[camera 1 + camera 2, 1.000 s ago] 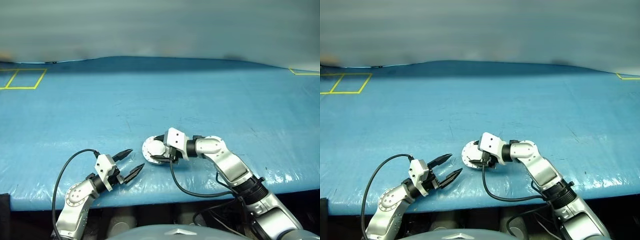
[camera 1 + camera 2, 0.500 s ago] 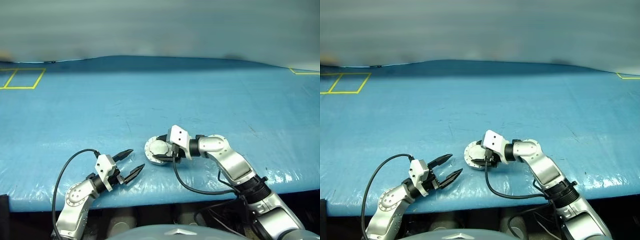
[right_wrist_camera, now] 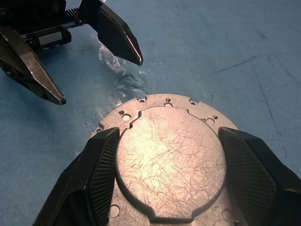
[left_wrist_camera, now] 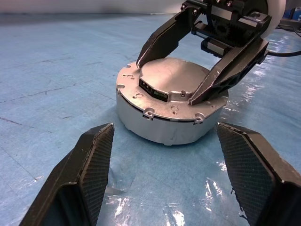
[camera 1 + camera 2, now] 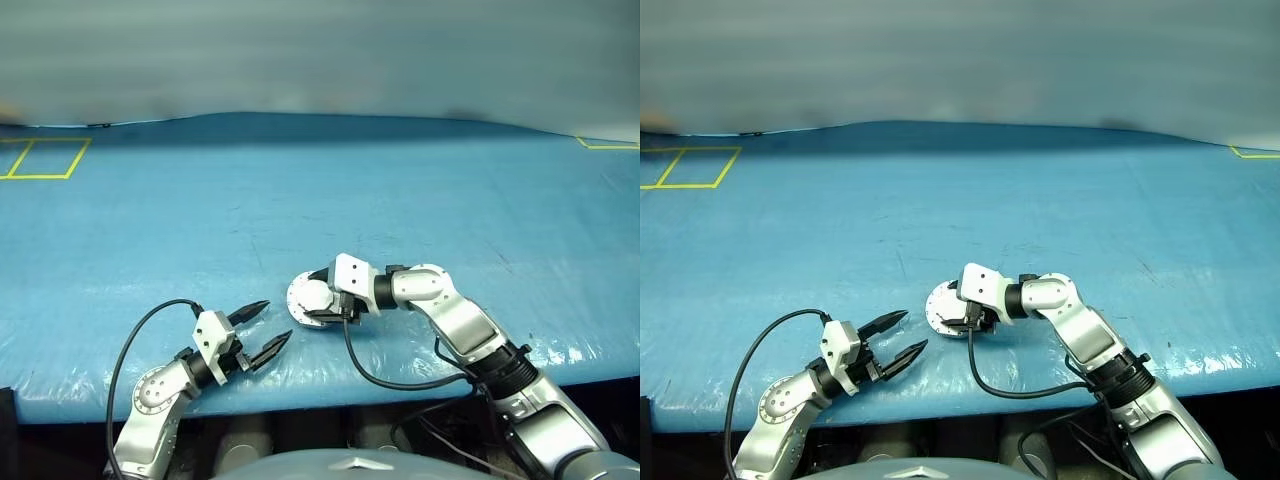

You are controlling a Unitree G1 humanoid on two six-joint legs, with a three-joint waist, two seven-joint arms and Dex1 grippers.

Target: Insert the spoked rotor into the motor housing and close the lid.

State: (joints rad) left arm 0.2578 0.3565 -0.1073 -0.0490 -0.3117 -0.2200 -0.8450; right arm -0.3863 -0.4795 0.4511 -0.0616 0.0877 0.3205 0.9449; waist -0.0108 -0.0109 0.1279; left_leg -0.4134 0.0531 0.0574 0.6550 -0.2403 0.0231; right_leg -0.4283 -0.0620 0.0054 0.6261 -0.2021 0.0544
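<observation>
1. You see the motor housing (image 4: 169,110) sitting flat on the blue table (image 5: 400,190), its lid (image 3: 169,162) down on top, smooth grey face up.
2. Your right gripper (image 4: 176,75) has its fingers around the raised middle of the lid.
3. Your left gripper (image 5: 262,324) points at the housing from nearby, fingers apart, empty.

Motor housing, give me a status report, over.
Housing flat on blue table, lid closed on top. Right pincer open, fingers around the raised middle of the lid. Left pincer open, short of the housing. Nothing in the way.
</observation>
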